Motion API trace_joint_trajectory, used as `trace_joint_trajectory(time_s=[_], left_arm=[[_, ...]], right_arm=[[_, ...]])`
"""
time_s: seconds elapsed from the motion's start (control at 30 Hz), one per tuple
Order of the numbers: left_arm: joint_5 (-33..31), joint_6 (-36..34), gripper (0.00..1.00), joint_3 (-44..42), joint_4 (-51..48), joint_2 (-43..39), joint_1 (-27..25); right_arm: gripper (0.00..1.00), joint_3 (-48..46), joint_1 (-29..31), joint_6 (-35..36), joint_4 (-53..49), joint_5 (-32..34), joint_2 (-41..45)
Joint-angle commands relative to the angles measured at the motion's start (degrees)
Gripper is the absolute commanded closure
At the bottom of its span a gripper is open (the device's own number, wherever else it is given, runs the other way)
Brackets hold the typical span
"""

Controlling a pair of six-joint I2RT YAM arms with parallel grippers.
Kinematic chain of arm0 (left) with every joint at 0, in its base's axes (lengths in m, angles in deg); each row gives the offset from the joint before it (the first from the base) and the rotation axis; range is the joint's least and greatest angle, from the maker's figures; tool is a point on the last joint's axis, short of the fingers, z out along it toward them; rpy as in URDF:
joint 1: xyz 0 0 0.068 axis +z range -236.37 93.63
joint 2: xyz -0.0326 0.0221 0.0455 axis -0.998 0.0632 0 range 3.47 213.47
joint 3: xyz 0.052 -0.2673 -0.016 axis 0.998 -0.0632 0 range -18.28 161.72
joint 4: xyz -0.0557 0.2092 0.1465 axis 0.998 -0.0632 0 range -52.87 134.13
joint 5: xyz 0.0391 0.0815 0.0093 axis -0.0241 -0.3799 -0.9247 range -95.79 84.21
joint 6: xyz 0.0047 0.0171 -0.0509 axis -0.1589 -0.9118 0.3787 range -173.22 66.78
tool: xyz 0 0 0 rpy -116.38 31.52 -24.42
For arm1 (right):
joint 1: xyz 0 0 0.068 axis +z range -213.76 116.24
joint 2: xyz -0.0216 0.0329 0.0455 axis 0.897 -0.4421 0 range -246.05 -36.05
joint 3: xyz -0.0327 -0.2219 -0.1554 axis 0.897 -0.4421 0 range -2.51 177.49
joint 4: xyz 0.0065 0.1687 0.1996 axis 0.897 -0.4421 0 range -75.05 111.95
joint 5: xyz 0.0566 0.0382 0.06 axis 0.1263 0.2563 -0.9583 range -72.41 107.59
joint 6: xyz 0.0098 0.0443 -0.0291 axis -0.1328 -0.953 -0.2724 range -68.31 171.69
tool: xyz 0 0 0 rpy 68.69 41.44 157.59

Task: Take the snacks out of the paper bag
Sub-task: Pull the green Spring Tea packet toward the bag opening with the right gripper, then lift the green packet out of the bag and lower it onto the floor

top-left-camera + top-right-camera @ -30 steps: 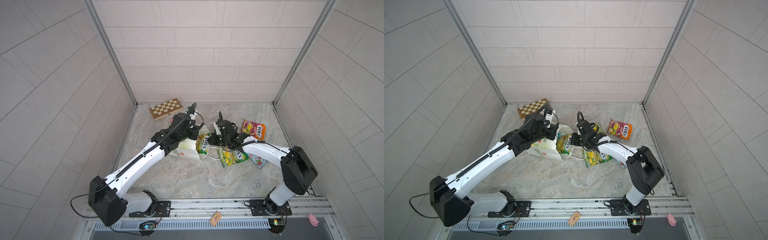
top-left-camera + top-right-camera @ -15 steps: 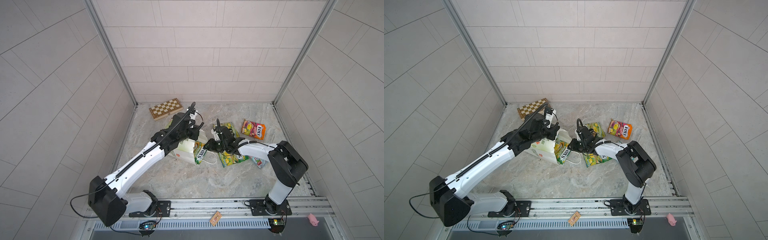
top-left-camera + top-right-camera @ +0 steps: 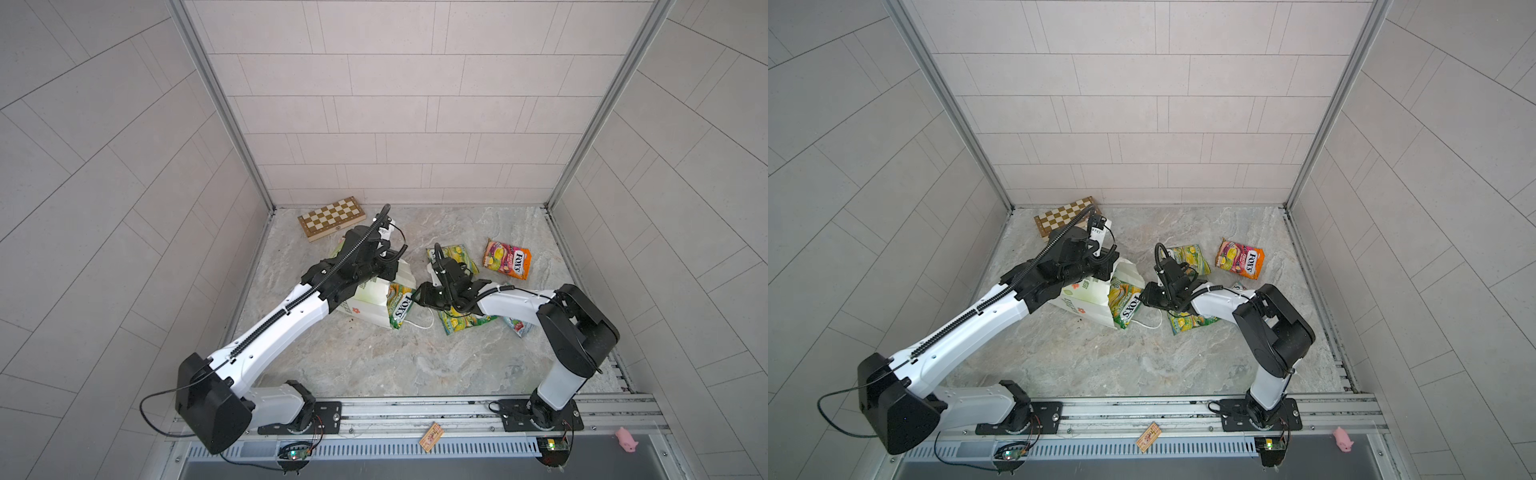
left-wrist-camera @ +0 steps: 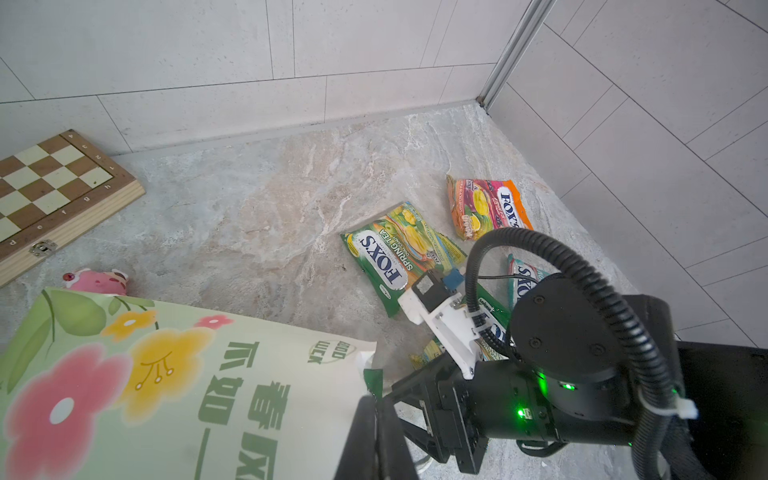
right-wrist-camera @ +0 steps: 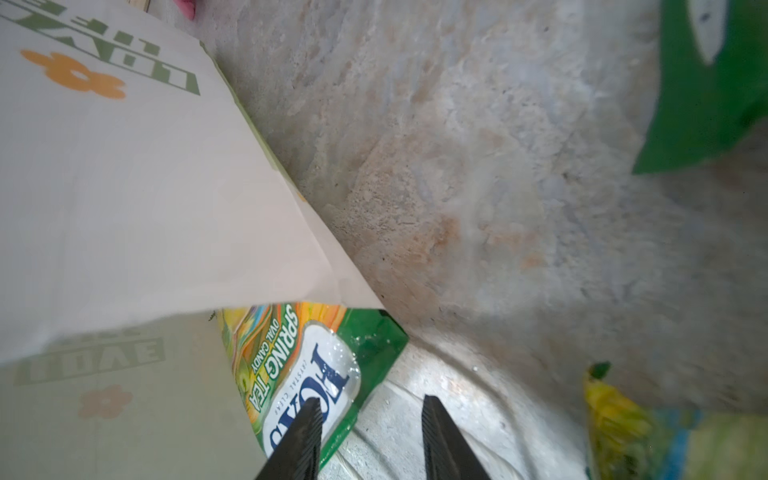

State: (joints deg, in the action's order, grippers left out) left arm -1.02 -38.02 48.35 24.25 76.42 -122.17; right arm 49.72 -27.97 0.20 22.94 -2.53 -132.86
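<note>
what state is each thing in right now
white paper bag with flower print, on its side, mouth open
green-yellow FOX'S candy packet, half out of the bag mouth
pink-orange FOX'S packet, out, flat on the surface
left hand, shut on the bag's rim
right hand, open, empty
wooden chessboard box, closed

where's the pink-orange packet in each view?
Top view: pink-orange packet on the floor's far right.
Top view: packet in the same spot.
Left wrist: packet beyond the green packet, toward the wall corner.
Right wrist: not in it.
Landmark: chessboard, in both top views and left wrist.
</note>
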Motion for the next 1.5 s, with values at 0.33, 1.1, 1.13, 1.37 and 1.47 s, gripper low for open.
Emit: trace_joint_trajectory(time_s=[0.33, 1.1, 1.13, 1.37, 1.47], left_arm=[[-0.99, -0.08, 1.0, -0.5, 2.29, -1.82, 0.02], [-0.8, -0.56, 1.0, -0.3, 1.91, -2.13, 0.02], [-1.14, -0.84, 1.0, -0.35, 1.73, -2.12, -0.04], [-7.79, -3.86, 1.0, 0.34, -1.81, -4.01, 0.1], [-8.56, -5.06, 1.0, -0.02, -2.09, -5.3, 0.28]], right_arm=[[0.58, 0.64, 3.21, -4.76, 4.8, -0.58, -2.72], [0.89, -2.47, 4.53, -12.13, 21.63, -4.47, -7.52], [0.95, -2.6, 4.52, -11.22, 20.49, -3.96, -6.38], [1.0, -0.08, 4.49, 0.55, 2.6, 0.0, 6.01], [1.0, 0.8, 4.4, 4.09, -2.8, 1.31, 11.19]])
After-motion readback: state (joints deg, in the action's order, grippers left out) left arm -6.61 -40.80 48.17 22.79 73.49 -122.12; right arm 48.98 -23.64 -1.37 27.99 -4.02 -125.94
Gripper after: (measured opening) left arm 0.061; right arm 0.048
